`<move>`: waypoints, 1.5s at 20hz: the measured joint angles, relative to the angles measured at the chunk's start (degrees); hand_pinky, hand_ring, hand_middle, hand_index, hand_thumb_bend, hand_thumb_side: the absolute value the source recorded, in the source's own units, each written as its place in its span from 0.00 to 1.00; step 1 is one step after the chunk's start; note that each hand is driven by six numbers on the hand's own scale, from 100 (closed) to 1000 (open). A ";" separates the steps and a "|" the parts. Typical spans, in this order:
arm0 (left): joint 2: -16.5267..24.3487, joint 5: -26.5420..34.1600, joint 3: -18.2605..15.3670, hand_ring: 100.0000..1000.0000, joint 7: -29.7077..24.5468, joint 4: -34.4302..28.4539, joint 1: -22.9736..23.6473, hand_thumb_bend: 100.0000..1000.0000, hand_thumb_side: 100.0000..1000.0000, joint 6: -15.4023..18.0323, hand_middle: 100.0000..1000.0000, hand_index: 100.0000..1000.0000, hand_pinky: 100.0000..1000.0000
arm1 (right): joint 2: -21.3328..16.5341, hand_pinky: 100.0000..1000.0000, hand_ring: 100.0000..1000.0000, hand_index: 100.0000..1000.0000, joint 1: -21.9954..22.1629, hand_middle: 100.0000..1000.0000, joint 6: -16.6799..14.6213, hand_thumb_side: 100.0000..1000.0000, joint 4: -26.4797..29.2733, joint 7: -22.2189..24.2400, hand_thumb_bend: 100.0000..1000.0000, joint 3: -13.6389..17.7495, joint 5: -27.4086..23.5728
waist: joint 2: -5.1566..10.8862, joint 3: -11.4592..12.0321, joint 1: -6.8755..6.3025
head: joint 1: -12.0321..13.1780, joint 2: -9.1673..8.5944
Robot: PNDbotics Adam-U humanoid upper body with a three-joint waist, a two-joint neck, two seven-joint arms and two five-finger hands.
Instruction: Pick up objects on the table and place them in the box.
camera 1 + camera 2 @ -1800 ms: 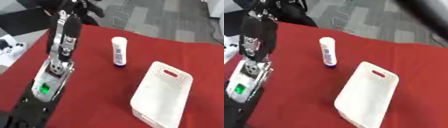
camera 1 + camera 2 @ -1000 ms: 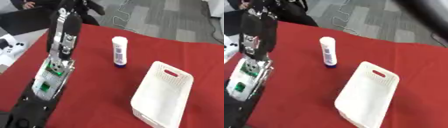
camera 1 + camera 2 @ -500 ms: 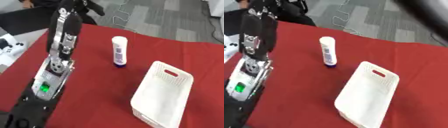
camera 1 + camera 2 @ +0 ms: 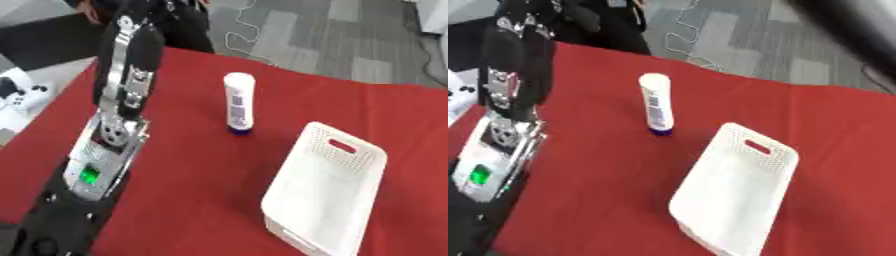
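White: one tube (image 4: 238, 103), one basket (image 4: 325, 189) on red cloth (image 4: 192, 165); left hand's (image 4: 175, 6) grip unclear.

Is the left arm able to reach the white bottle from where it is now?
Probably yes. The left arm stretches along the table's left side, and only bare red cloth lies between it and the white bottle. Its hand is raised.

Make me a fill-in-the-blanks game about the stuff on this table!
1. The cloth on the table is coloured ____.
2. The white bottle has a ____ cap at its near end.
3. The white box has ____ inside it.
4. The bottle lies to the ____ of the box in the picture.

Missing words: red; blue; nothing; left
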State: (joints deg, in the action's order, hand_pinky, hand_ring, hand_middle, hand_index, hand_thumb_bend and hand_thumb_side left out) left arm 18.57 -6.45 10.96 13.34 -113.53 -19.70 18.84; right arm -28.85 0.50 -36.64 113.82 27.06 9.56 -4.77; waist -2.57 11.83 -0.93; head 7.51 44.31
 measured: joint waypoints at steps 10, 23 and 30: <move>0.00 0.00 -0.01 0.50 -0.21 0.00 0.00 0.31 0.93 -0.21 0.64 0.80 0.57 | -0.01 0.07 0.26 0.33 0.00 0.33 -0.23 1.00 0.00 -0.23 0.00 -0.01 -1.43 | 0.00 0.00 0.00 | 0.03 0.00; 0.00 -0.01 -0.01 0.51 -0.24 0.00 0.02 0.31 0.93 -0.25 0.64 0.80 0.58 | -0.01 0.06 0.26 0.33 0.06 0.33 0.03 1.00 0.00 0.03 0.00 -0.01 -1.71 | 0.28 0.04 0.00 | 0.44 0.00; 0.00 -0.01 -0.02 0.51 -0.24 0.00 0.02 0.31 0.93 -0.24 0.64 0.80 0.58 | -0.01 0.06 0.26 0.33 0.06 0.33 0.05 1.00 0.00 0.05 0.00 0.00 -1.69 | 0.31 0.04 0.00 | 0.56 0.00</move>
State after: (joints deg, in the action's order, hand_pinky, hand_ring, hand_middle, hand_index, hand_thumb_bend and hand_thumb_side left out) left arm 18.57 -6.47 10.94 13.10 -113.53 -19.68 18.60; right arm -28.86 0.56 -36.59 113.82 27.11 9.56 -6.46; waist -2.26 11.87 -0.93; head 8.08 44.31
